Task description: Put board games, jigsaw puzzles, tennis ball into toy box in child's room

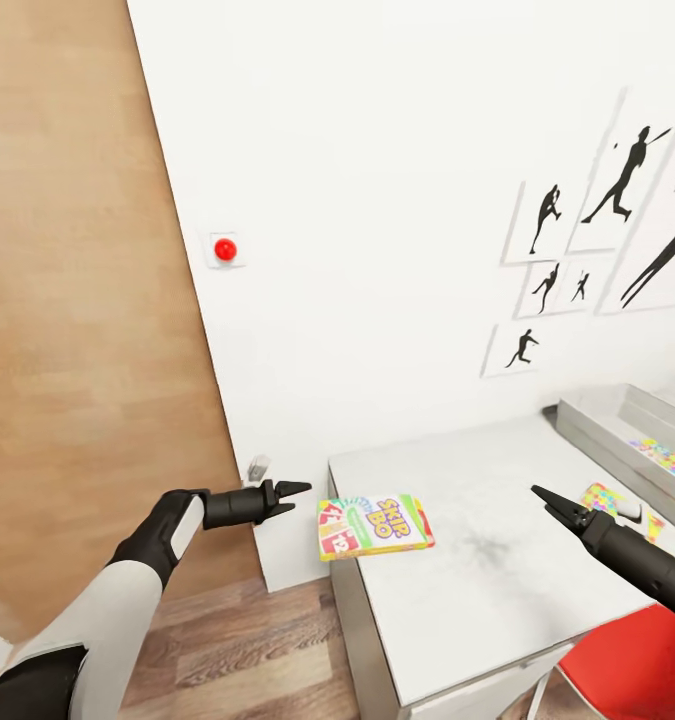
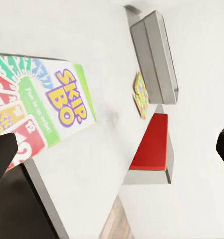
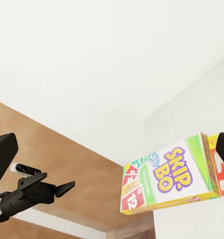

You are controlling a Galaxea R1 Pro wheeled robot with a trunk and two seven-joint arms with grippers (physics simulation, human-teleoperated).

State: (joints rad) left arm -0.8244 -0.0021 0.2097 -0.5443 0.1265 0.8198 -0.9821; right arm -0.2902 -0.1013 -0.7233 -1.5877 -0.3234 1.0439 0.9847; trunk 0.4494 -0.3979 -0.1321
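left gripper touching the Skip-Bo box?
Apart. The head view shows the left gripper tips short of the Skip-Bo box, with white wall visible between them; the box lies on the table corner.

My jaws are black. The Skip-Bo box (image 1: 375, 525) at the white surface (image 1: 497, 580) edge shows red, green, yellow (purple-outlined lettering). The grey toy box (image 1: 602, 437) holds a yellow-pink-green-blue jigsaw puzzle (image 1: 669, 460).
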